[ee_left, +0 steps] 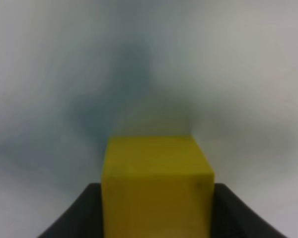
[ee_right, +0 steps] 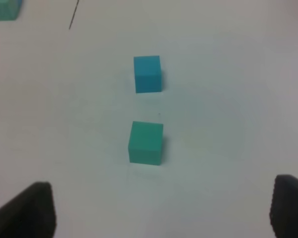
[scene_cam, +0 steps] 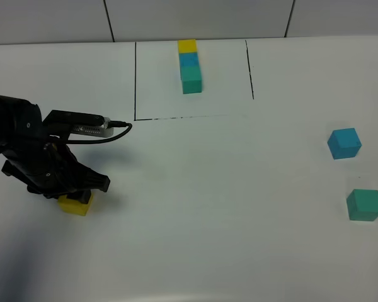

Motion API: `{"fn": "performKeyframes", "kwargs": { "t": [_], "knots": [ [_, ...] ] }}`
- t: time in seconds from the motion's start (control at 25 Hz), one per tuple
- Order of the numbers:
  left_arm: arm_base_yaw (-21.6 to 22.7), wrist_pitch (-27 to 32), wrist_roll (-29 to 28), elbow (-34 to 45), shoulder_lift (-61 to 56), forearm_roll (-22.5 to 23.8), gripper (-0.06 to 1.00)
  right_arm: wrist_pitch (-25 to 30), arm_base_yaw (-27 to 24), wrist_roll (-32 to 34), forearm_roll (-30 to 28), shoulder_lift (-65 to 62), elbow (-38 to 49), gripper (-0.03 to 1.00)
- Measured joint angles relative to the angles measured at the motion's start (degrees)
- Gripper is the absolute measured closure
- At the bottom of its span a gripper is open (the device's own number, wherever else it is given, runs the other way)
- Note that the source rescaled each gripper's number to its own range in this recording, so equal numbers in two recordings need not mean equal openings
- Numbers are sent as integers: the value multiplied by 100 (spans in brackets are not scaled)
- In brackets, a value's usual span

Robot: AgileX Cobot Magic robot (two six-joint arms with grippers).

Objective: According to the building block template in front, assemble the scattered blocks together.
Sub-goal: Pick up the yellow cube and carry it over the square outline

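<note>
The building block template (scene_cam: 189,66), a bar of yellow, blue and teal-green cubes, lies inside the marked rectangle at the back. At the front left, my left gripper (scene_cam: 70,192) is shut on the yellow block (scene_cam: 76,205), which rests on the table. The left wrist view shows the yellow block (ee_left: 156,183) squeezed between both dark fingers (ee_left: 72,218). Over at the right lie the blue block (scene_cam: 344,143) and the teal-green block (scene_cam: 364,205). My right gripper (ee_right: 161,210) hangs open short of the teal-green block (ee_right: 146,143), with the blue block (ee_right: 148,73) beyond it.
Black lines (scene_cam: 135,82) on the white table mark the rectangle around the template. A cable (scene_cam: 116,132) loops off the left arm. The template's teal end (ee_right: 5,9) shows at the corner of the right wrist view.
</note>
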Motion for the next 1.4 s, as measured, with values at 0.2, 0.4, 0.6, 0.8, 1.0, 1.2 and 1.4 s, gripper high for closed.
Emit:
{"fn": "performKeyframes", "kwargs": {
  "t": [0.2,0.4,0.6,0.8,1.0,1.2,1.4],
  "knots": [
    [-132,451,973,-387,2,51,94,0,0,0,0,0,0,16],
    [-548,891,1971,-1078,119,64,94,0,0,0,0,0,0,16],
    [-1040,1641,2698,-2173,665,58,94,0,0,0,0,0,0,16],
    [-1560,1953,3226,-3163,1306,63,94,0,0,0,0,0,0,16],
    [-1972,2494,3381,-4181,2015,180,94,0,0,0,0,0,0,16],
    [-2231,2839,3834,-5019,2574,304,94,0,0,0,6,0,0,16],
    [-2413,2902,4141,-5479,2845,309,94,0,0,0,6,0,0,16]
  ]
}}
